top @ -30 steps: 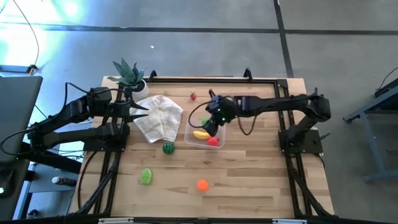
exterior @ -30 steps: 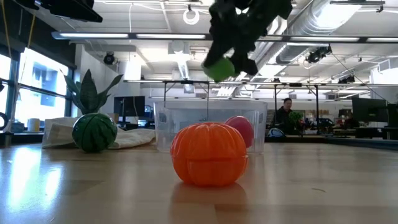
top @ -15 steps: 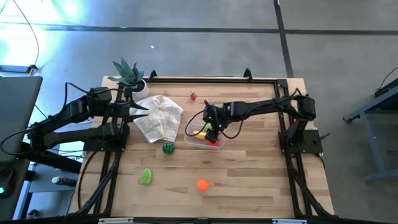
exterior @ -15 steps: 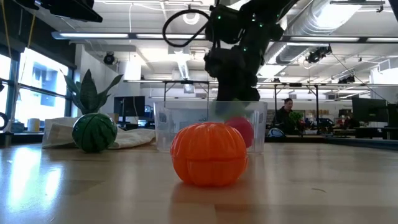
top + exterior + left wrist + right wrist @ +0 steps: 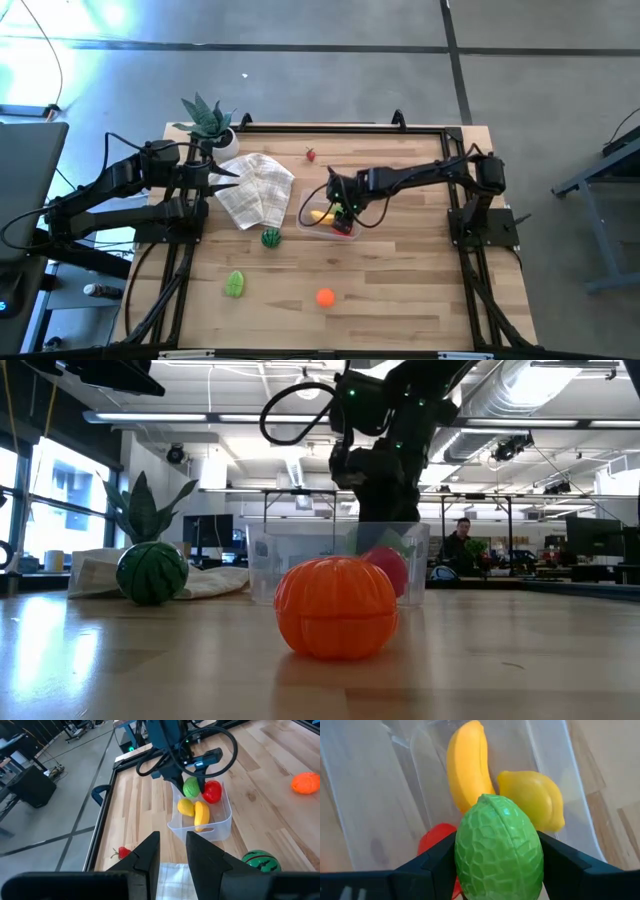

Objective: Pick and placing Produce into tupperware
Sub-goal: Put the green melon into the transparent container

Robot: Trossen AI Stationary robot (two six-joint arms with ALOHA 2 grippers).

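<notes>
The tupperware [image 5: 303,222] is a clear, lidless tub in the middle of the table. It holds a banana [image 5: 465,767], a lemon [image 5: 532,800] and a red fruit [image 5: 212,791]. My right gripper [image 5: 497,862] reaches down into the tub [image 5: 220,827], shut on a bumpy green fruit [image 5: 497,847]. The fruit [image 5: 191,786] sits low inside the walls, over the red fruit [image 5: 435,837]. My left gripper [image 5: 172,852] waits, open, over a folded cloth [image 5: 255,188] at the table's left. My right gripper pinches the green fruit across its two flanks [image 5: 462,855], one finger [image 5: 432,867] on each side. It comes from above, slanting down from the table's right into the tub. Whether the fruit rests on the red fruit below cannot be told.
An orange [image 5: 325,297] lies near the front edge, close before the low camera [image 5: 337,608]. A small watermelon [image 5: 270,237] sits left of the tub, a green vegetable [image 5: 235,284] nearer the front, a strawberry [image 5: 311,154] behind. A potted plant [image 5: 210,125] stands far left.
My right gripper, still shut on the green fruit, has come down from above the tupperware into it, shifting slightly toward the near edge. The fruit now sits between the tub's walls beside the other fruits.
</notes>
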